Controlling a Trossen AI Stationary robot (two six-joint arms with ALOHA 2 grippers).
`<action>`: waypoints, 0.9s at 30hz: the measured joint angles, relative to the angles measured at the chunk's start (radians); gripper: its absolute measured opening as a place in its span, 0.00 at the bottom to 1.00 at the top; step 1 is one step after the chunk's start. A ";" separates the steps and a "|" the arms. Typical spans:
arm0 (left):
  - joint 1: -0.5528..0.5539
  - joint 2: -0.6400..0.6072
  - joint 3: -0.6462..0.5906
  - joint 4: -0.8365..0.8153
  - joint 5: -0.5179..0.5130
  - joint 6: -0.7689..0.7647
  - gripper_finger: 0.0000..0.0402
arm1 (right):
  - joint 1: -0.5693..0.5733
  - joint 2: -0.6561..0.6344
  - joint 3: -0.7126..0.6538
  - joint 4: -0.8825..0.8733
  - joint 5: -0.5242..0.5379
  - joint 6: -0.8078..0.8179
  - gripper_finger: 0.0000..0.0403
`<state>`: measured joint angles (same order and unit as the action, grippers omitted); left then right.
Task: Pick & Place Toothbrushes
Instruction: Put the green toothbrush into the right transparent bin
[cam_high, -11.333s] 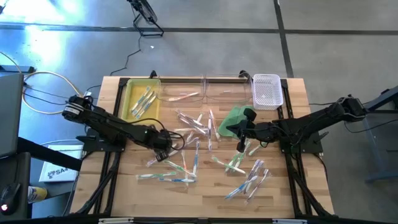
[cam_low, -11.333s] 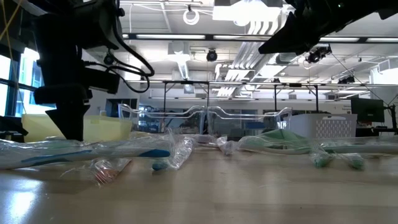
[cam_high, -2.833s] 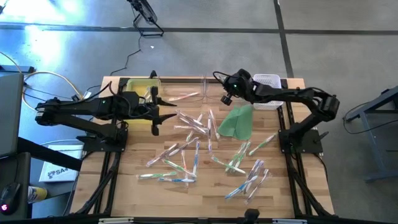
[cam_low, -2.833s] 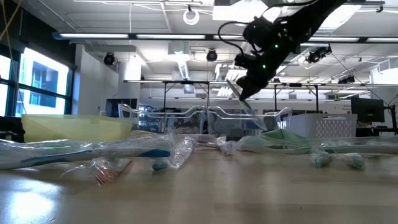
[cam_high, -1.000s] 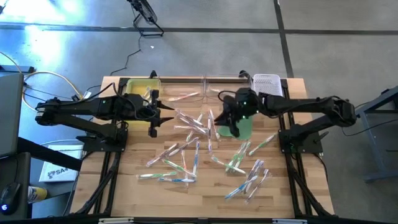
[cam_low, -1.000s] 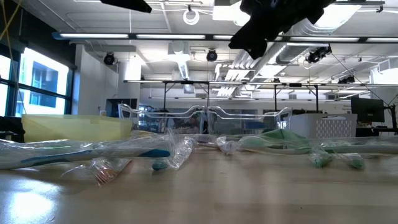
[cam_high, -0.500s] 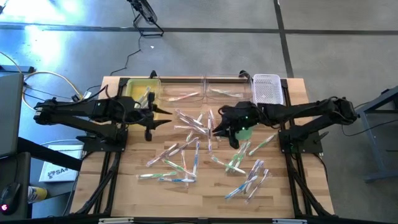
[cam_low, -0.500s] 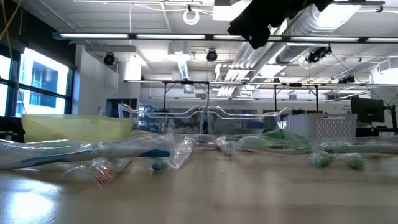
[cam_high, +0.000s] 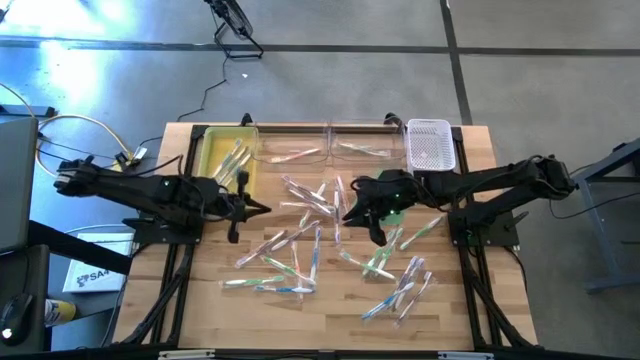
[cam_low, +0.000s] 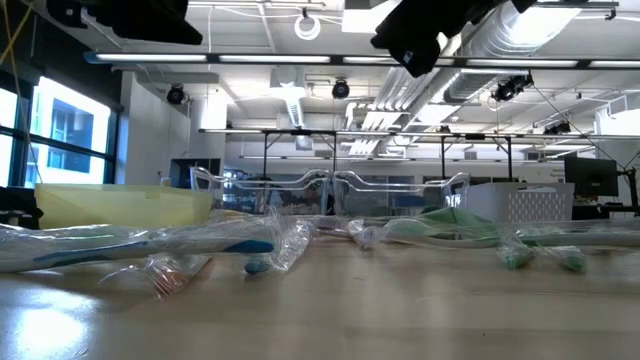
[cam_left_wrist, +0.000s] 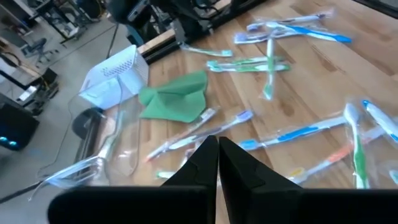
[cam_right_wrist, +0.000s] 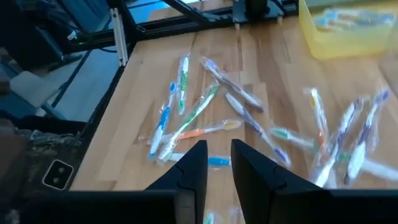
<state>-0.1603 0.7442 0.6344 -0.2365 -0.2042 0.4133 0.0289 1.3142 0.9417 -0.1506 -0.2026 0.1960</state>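
High view: we see the thin clear-wrapped toothbrushes (cam_high: 300, 262) scattered over the wooden slatted table (cam_high: 470, 320). Left gripper (cam_high: 262, 208) hovers by the yellow plastic bin (cam_high: 208, 160), fingers together, empty. Right gripper (cam_high: 349, 213), fingers slightly apart, hangs beside the flat green cloth (cam_high: 394, 218).

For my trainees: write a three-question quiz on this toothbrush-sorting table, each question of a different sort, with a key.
1. True or false: the yellow bin holds toothbrushes.
2. The left end effector is: A) open B) shut, holding nothing C) shut on a toothbrush.
3. Fill in: the right end effector hangs over the scattered toothbrushes, beside a folded ____ cloth.

Key: 1 true; 2 B; 3 green.
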 joint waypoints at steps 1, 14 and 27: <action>0.000 0.002 -0.006 0.011 0.001 0.001 0.02 | 0.005 0.000 0.000 -0.020 0.012 0.014 0.16; 0.003 0.013 -0.009 0.011 -0.035 0.027 0.02 | 0.147 0.000 0.000 -0.073 0.329 0.070 0.16; 0.003 0.013 -0.009 0.010 -0.035 0.027 0.02 | 0.215 0.001 0.007 -0.060 0.415 0.073 0.02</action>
<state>-0.1577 0.7574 0.6258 -0.2260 -0.2390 0.4407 0.2436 1.3154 0.9491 -0.2103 0.2128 0.2695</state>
